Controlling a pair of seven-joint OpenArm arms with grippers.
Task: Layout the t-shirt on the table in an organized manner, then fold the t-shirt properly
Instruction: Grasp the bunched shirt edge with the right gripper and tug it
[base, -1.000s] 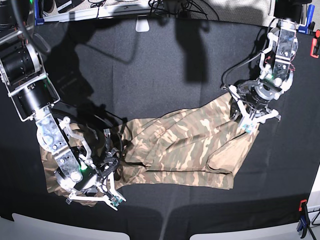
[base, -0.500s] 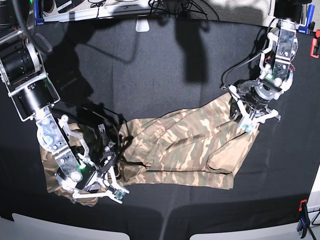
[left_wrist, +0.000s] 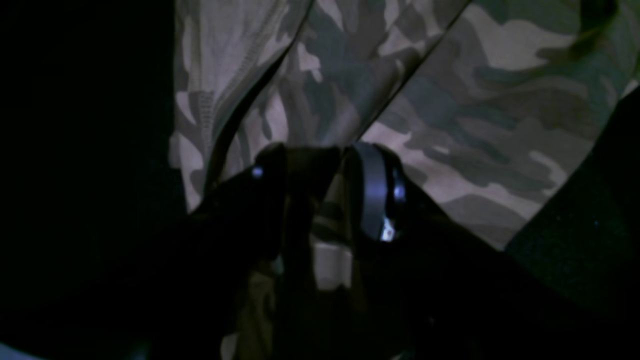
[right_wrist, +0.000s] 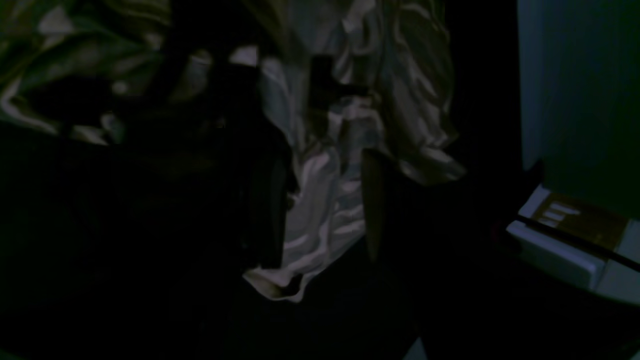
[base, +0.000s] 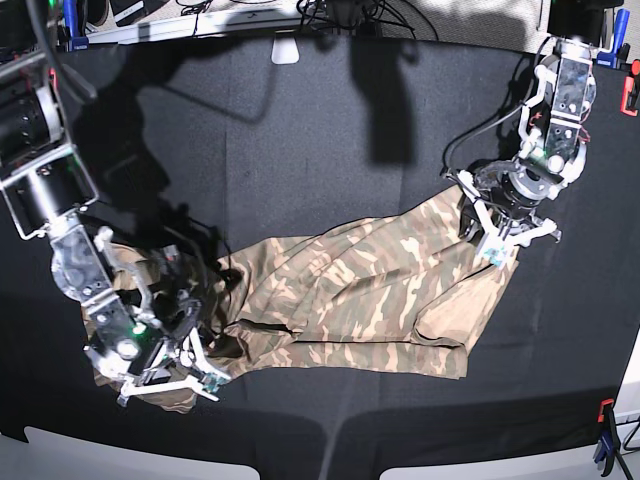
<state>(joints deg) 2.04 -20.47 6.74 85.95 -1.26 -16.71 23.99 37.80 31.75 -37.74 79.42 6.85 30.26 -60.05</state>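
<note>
While the left gripper (base: 497, 232) stays clamped on the t-shirt (base: 350, 295) at its far corner, the right gripper (base: 170, 365) has shifted toward the table (base: 300, 140) edge, dragging bunched fabric; whether its jaws grip cannot be told. Shirt lies crumpled mid-table; layout unfinished.

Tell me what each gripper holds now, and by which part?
The left gripper pinches the camouflage fabric t-shirt at its upper right corner edge. The right gripper straddles bunched cloth; a hold cannot be told.
</note>
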